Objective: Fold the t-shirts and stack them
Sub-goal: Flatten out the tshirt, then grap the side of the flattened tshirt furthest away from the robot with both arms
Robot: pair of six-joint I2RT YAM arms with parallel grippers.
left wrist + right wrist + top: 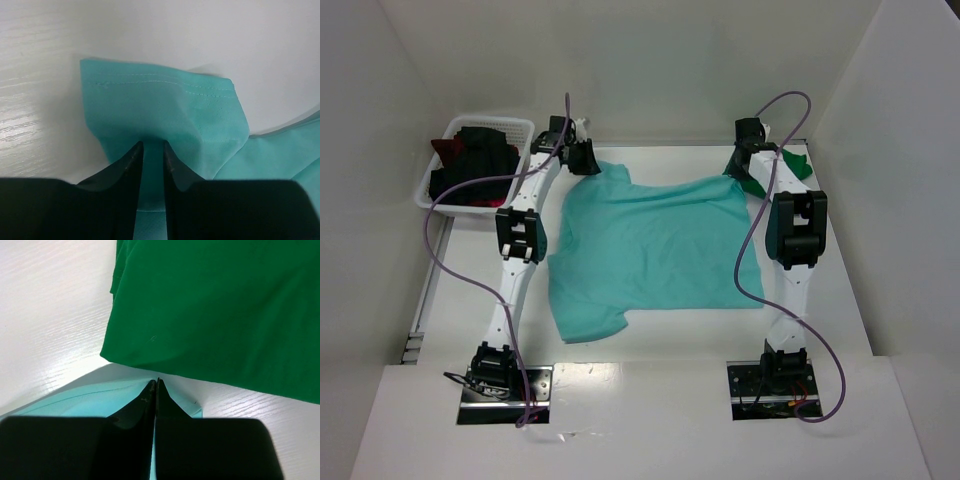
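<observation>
White walls enclose a white table (650, 350) on three sides. We find the teal t-shirt (640, 250) spread flat in a single layer at the centre of that table, between the two arms. No fold is visible in it.

At the far left corner stands the white lattice basket (492, 119). It contains black garments (475, 155) and a dark red one (445, 150), all in a loose heap.

At the far right corner lies the dark green t-shirt (225, 310), compact and with straight edges. We judge it already folded and serving as the base of the stack.

The left gripper (153, 145) sits at the far left corner of the teal t-shirt, on the sleeve (160, 100). Its jaws stand narrow, with a ridge of sleeve cloth between them and puckers spreading from the tips. We read this as a pinch still closing on the sleeve.

The right gripper (156, 381) rests at the far right corner of the teal t-shirt, just beside the dark green one. Its jaws are pressed together. We cannot tell whether any teal cloth is caught between them.

Status, by our assessment: one shirt finished, one laid out and being gripped for its first fold, and the basket contents not yet begun. Most of the task remains.
</observation>
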